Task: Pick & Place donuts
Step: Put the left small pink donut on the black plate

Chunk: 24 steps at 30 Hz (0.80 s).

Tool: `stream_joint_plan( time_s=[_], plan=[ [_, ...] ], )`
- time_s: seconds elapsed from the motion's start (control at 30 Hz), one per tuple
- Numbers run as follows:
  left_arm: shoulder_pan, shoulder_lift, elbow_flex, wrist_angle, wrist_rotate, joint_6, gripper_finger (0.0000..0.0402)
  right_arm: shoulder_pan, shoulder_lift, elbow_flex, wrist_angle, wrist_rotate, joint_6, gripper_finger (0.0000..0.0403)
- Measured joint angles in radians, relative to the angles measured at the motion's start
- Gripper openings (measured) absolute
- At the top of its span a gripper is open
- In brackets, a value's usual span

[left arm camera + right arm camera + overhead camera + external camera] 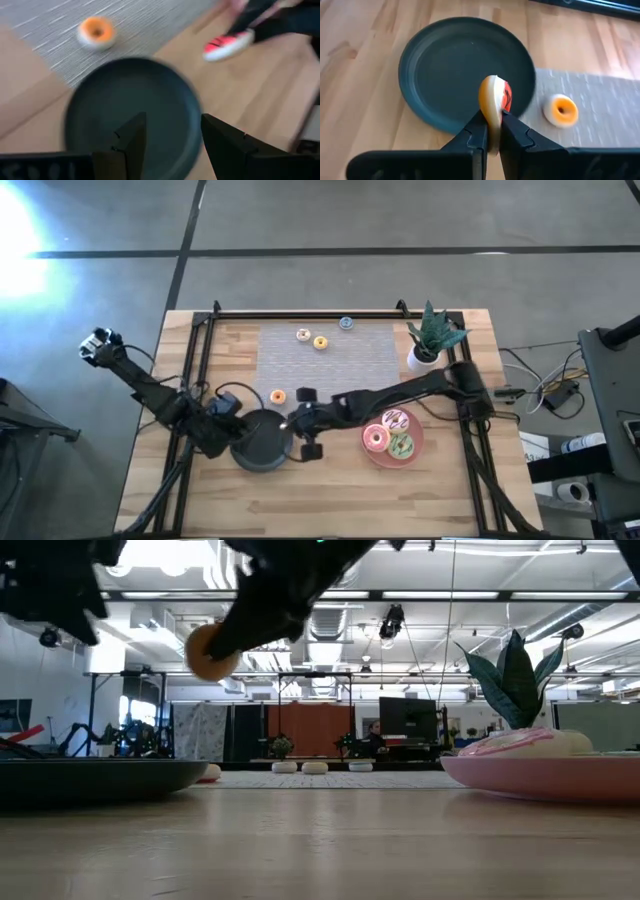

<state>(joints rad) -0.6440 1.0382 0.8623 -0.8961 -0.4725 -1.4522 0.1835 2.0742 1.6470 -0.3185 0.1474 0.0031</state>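
My right gripper [492, 131] is shut on a tiny orange-red donut [495, 102] and hangs above the far-right rim of the round dark plate [445, 65]. In the low view this donut [210, 650] is well above the table. My left gripper [172, 142] is open, hovering over the dark plate [125, 105] from its left side and touching nothing. Another tiny orange donut [278, 396] lies flat on the grey mat's edge beyond the dark plate [262, 442]. The three larger donuts [390, 435] lie on the pink plate [378, 458]. My right gripper pinches the tiny orange-red donut by its lower rim [492, 125] between the two fingertips. The fingers [476, 131] come slanting down from the table's right. The donut stands on edge, most of it sticking out past the fingertips, lifted clear above the dark plate.
Two tiny donuts [311, 338] and a tiny blue one [346, 323] lie near the far edge of the grey mat [360, 358]. A potted plant [432, 340] stands at the far right. The pink plate [540, 775] sits right of the dark plate.
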Motion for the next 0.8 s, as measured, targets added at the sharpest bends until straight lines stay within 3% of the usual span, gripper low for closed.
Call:
stream_joint_plan(
  time_s=[0.33, 0.6, 0.8],
  plan=[
    [-0.186, -0.027, 0.000, -0.066, -0.026, -0.248, 0.0163, 0.021, 0.269, 0.266, -0.064, -0.043, -0.095, 0.0022],
    [-0.279, -0.037, 0.000, -0.108, -0.090, -0.353, 0.0163, 0.040, 0.417, 0.481, -0.173, 0.147, -0.222, 0.0022],
    [-0.287, -0.036, -0.001, -0.124, -0.097, -0.363, 0.0163, 0.041, 0.488, 0.564, -0.312, 0.064, -0.159, 0.0048]
  ],
)
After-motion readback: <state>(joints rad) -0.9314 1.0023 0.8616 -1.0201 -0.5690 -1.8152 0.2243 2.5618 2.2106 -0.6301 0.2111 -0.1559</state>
